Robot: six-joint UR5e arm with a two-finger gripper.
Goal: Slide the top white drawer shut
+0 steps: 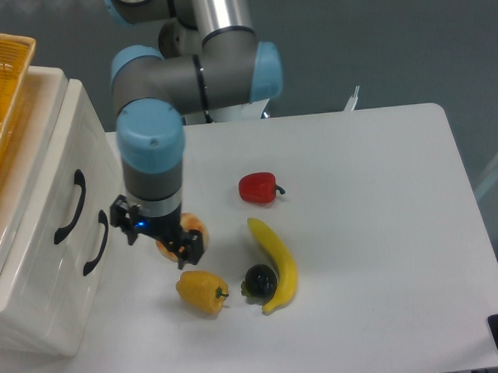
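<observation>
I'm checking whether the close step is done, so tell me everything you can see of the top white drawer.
The top white drawer is the upper front of a glossy white cabinet at the table's left edge. It looks like painted wood or plastic, with one black arched handle. Its front appears level with the lower drawer front, so it looks closed or nearly so. The gripper hangs just to its right; whether they touch is unclear. A yellow wicker basket sits on the cabinet top.

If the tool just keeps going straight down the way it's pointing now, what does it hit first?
Most likely the donut lying directly beneath the tool, then the table. Depth is hard to judge from this overhead view, so it may only graze the donut's edge.
</observation>
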